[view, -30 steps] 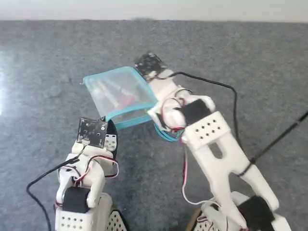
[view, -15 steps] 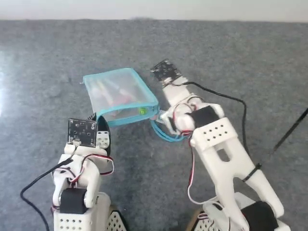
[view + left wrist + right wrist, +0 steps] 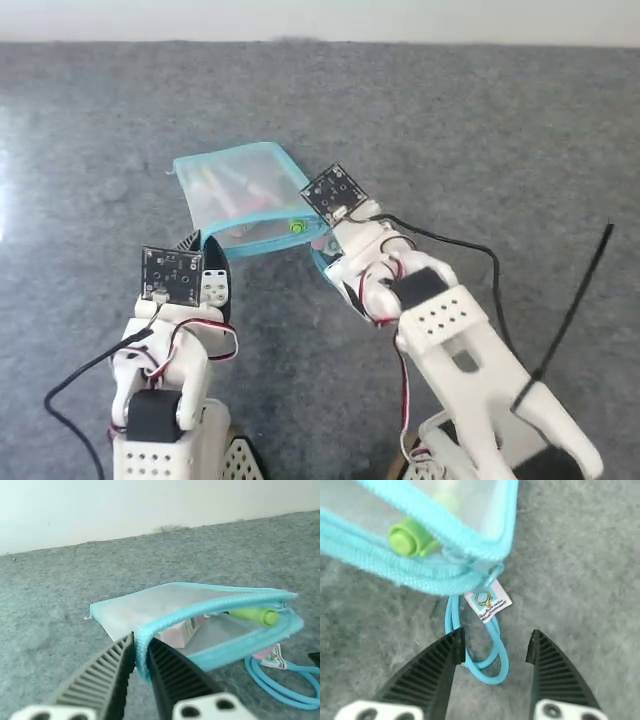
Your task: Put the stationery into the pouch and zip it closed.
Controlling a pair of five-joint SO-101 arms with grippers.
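Clear, teal-edged pouch [image 3: 245, 195] lying on the grey table [image 3: 500, 120], its mouth unzipped. A green-capped pen [image 3: 252, 614] and other stationery are seen inside. One end of the zipper edge is pinched between the clenched fingers of the left gripper [image 3: 140, 641]. The right gripper [image 3: 495, 636] is held spread at the pouch's other end, grasping nothing — a blue cord loop [image 3: 450, 615] lies between its fingers, beside a small paper tag [image 3: 488, 601] at the zipper pull.
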